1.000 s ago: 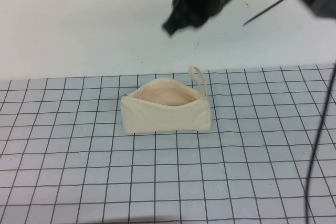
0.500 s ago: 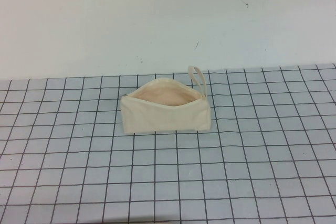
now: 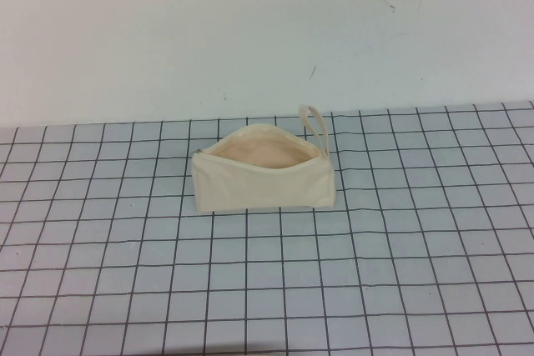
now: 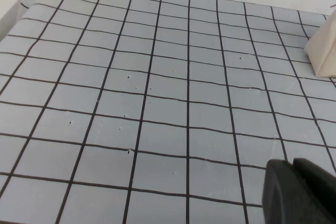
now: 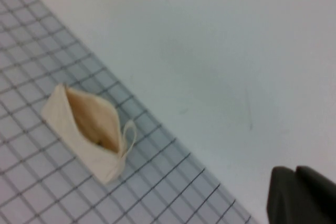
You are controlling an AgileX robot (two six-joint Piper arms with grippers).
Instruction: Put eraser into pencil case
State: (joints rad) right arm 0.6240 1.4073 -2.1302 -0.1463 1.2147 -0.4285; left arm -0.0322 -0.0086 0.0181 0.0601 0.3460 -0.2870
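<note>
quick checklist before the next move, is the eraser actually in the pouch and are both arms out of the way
1. Cream fabric zip pencil case standing on the grey grid mat, mouth open: ok.
2. Eraser inside: cannot tell; the right wrist view shows a small dark patch in the pinkish lining, not clearly a block.
3. Eraser left on the mat: none visible, ok.
4. Loop strap clear of the opening: ok.
5. Left pincer away from the case, low over the mat: ok.
6. Right pincer raised well away from the case: ok.
</note>
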